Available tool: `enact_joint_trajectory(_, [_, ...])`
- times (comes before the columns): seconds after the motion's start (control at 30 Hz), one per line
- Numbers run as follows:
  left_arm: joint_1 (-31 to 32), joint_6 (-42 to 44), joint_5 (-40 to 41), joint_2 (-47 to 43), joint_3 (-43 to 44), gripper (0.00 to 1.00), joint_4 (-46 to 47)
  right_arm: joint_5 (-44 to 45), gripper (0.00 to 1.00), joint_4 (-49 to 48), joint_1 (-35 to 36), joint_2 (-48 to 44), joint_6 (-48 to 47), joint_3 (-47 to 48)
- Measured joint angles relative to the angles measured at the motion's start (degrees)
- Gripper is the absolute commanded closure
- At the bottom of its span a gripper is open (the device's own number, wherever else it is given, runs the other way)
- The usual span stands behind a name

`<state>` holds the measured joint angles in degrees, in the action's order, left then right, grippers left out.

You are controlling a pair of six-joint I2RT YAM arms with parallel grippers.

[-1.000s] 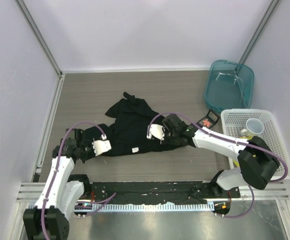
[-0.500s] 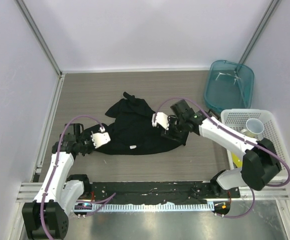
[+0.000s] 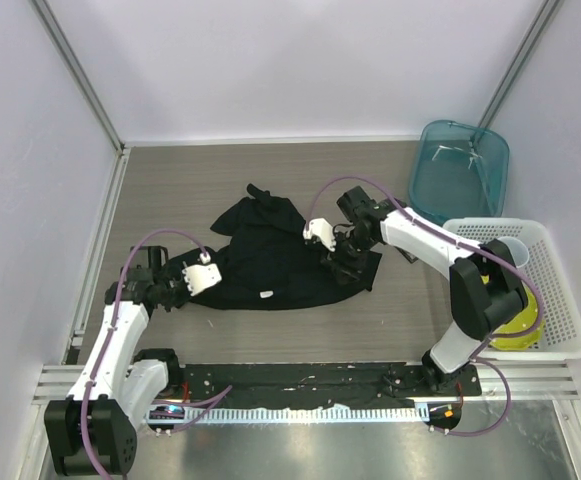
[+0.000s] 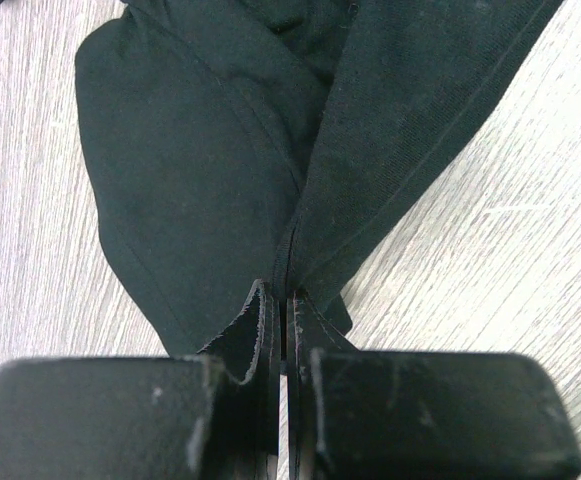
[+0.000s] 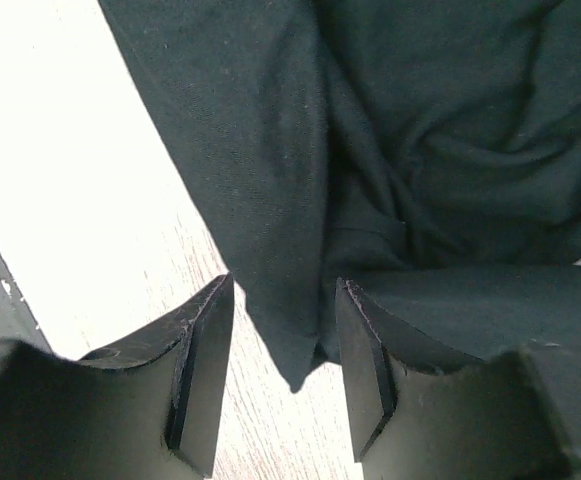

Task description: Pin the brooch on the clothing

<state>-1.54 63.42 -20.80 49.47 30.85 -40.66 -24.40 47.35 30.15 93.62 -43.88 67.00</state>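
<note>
The clothing is a black T-shirt (image 3: pixel 275 250) lying crumpled on the wooden table, its small white label (image 3: pixel 269 296) near the front edge. My left gripper (image 3: pixel 182 291) is shut on the shirt's left end. In the left wrist view the fabric (image 4: pixel 200 170) runs into the closed left gripper (image 4: pixel 286 300). My right gripper (image 3: pixel 346 257) is open at the shirt's right end. In the right wrist view a corner of the shirt (image 5: pixel 290 340) lies between the spread fingers of the right gripper (image 5: pixel 282 290), untouched. The brooch is not in view.
A teal plastic bin (image 3: pixel 460 170) stands at the back right. A white mesh basket (image 3: pixel 560 290) with a yellow object (image 3: pixel 515 335) sits at the right edge, partly under my right arm. A metal rail (image 3: pixel 95 250) runs along the left wall.
My right gripper has turned in place at the shirt's right end, the arm's elbow swinging over the basket. My left gripper kept its hold and shifted slightly back.
</note>
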Motion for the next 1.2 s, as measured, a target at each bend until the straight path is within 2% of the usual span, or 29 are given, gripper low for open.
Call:
enact_joint_trajectory(0.13, [0.0, 0.0, 0.0, 0.3, 0.0, 1.0, 0.1, -1.0, 0.51, 1.4, 0.0, 3.0, 0.1, 1.0])
enact_joint_trajectory(0.33, [0.0, 0.0, 0.0, 0.5, 0.0, 1.0, 0.2, -2.1, 0.61, 1.9, 0.0, 6.2, 0.5, 2.9])
enact_joint_trajectory(0.43, [0.0, 0.0, 0.0, 0.7, 0.0, 1.0, 0.2, -2.6, 0.74, 2.6, -0.2, 6.2, 0.2, 3.0])
enact_joint_trajectory(0.53, [0.0, -0.4, 0.1, 1.1, 0.0, 1.0, 0.3, -3.1, 0.99, 4.0, -0.5, 6.2, -0.5, 3.0])
enact_joint_trajectory(0.8, [0.0, -4.6, 0.0, 4.5, 2.6, 1.0, 0.6, -2.8, 0.99, 5.1, -1.2, 4.2, -0.6, 4.2])
enact_joint_trajectory(0.93, [-0.1, -9.3, -0.2, 8.0, 8.0, 1.0, 0.5, -2.2, 0.99, 4.5, -2.2, 4.2, 0.9, 9.2])
enact_joint_trajectory(1.03, [-1.7, -13.7, -3.3, 9.4, 14.2, 1.0, 0.1, -2.1, 0.99, 2.8, -4.1, 3.3, 2.4, 13.1])
enact_joint_trajectory(1.13, [-4.2, -13.7, -9.0, 7.5, 19.8, 1.0, -1.2, -2.9, 0.99, 0.3, -5.9, -1.7, 3.7, 12.9])
enact_joint_trajectory(1.2, [-5.0, -9.4, -11.7, 3.5, 19.6, 1.0, -2.9, -2.2, 0.99, -4.3, -5.8, -11.1, 3.7, 6.8])
